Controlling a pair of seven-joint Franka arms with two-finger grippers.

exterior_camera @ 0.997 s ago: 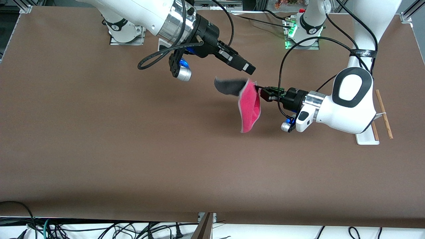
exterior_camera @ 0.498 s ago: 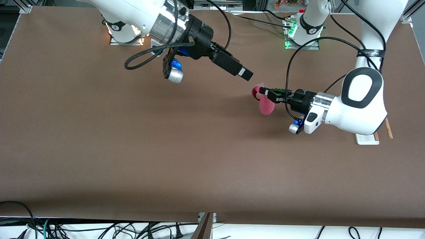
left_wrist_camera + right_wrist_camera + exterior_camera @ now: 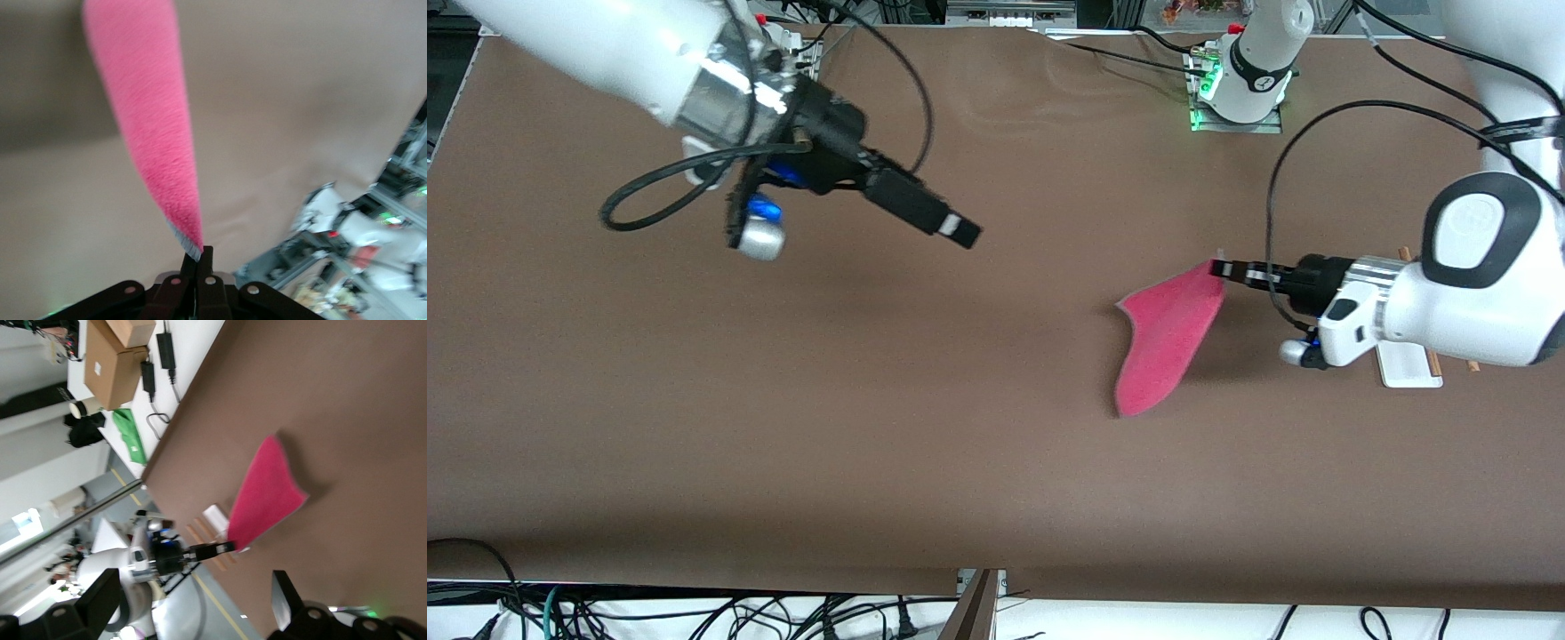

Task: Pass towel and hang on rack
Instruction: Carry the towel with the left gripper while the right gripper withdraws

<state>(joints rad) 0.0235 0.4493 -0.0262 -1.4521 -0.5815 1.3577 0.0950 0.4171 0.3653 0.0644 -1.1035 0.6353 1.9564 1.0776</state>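
The pink-red towel (image 3: 1169, 333) hangs by one corner from my left gripper (image 3: 1218, 268), which is shut on it over the table beside the rack. In the left wrist view the towel (image 3: 147, 120) streams out from the shut left gripper (image 3: 199, 255). The rack's white base (image 3: 1409, 366) and a bit of its wooden rods (image 3: 1434, 360) show under the left arm, the rest is hidden. My right gripper (image 3: 960, 233) is open and empty over the table toward the right arm's end. The right wrist view shows the right gripper (image 3: 195, 597), the towel (image 3: 267, 497) and the rack (image 3: 215, 517) farther off.
The brown table (image 3: 871, 427) carries only the rack. The arm bases (image 3: 1240, 89) stand along its edge farthest from the front camera. Cables (image 3: 694, 613) lie below the edge nearest that camera.
The right gripper has opened and drawn back toward its own end. The left gripper has carried the towel toward the rack, and the cloth now hangs spread out.
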